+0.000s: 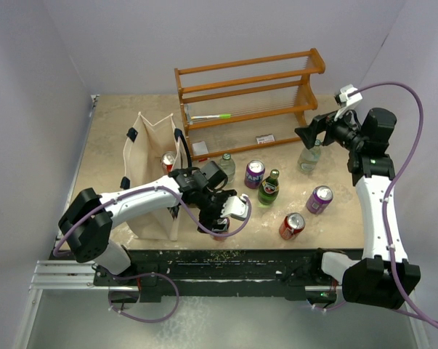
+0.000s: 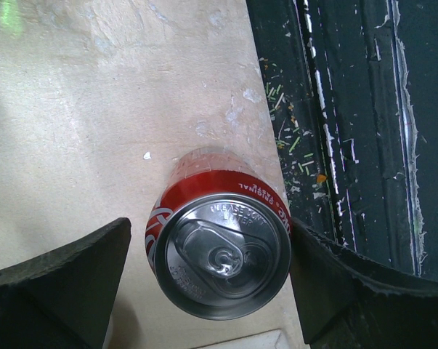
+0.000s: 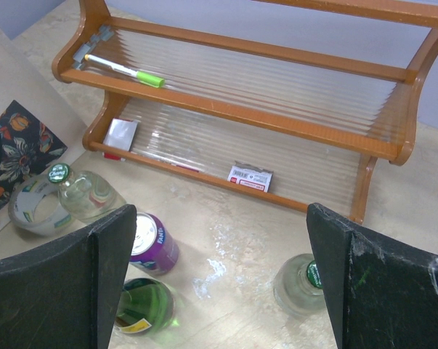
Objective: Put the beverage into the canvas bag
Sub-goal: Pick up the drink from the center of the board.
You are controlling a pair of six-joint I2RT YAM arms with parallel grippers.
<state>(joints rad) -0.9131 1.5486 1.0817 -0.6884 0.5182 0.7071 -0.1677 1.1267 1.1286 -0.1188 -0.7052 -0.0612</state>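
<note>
A red cola can stands near the table's front edge. My left gripper is open and straddles it from above. The right finger touches the can's side, and a small gap remains at the left finger. In the top view the left gripper hides most of this can. The cream canvas bag with dark handles stands open just left of it. My right gripper is open and empty, held high over a clear bottle.
An orange wooden rack stands at the back. On the table are purple cans, a green bottle, a red can and a clear bottle. Another red can shows at the bag's right side.
</note>
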